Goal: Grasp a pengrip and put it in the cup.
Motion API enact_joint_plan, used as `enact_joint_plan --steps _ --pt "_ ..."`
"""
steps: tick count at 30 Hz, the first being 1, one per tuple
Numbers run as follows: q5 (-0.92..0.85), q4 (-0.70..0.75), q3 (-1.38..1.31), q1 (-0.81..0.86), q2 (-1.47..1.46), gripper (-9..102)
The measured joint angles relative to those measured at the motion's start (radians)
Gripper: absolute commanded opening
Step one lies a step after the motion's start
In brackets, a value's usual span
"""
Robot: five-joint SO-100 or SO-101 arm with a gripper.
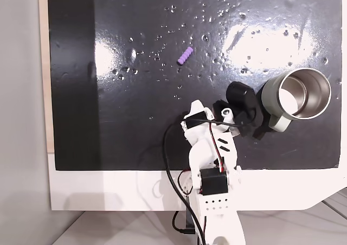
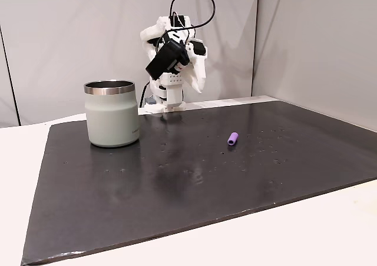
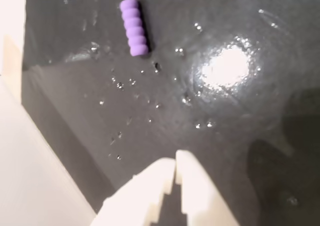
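Note:
The light-purple ribbed pengrip (image 1: pixel 185 56) lies by itself on the black mat (image 1: pixel 130 126), left of and beyond the cup in a fixed view. It also lies on the mat in the side fixed view as the pengrip (image 2: pixel 233 138), and near the top as the pengrip (image 3: pixel 134 27) in the wrist view. The steel cup (image 1: pixel 269 96) stands upright with its handle toward the arm; the cup (image 2: pixel 112 119) sits at the mat's left in the side fixed view. My gripper (image 3: pixel 176 162) is shut with nothing in it, hanging above the mat well short of the pengrip. The folded white arm (image 1: pixel 209 147) stands next to the cup.
The black mat (image 2: pixel 177 183) is glossy with small droplets and bright light glare. It lies on a white table (image 1: pixel 135 191). A black cable (image 1: pixel 168 163) loops beside the arm's base. Grey wall panels (image 2: pixel 70 36) stand behind the arm.

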Motion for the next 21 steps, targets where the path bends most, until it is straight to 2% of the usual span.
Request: enact_joint_plan --steps 12,21 --pt "-0.074 -0.067 -0.362 -0.023 -0.626 6" --pt "-0.137 -0.067 -0.563 -0.031 -0.917 14"
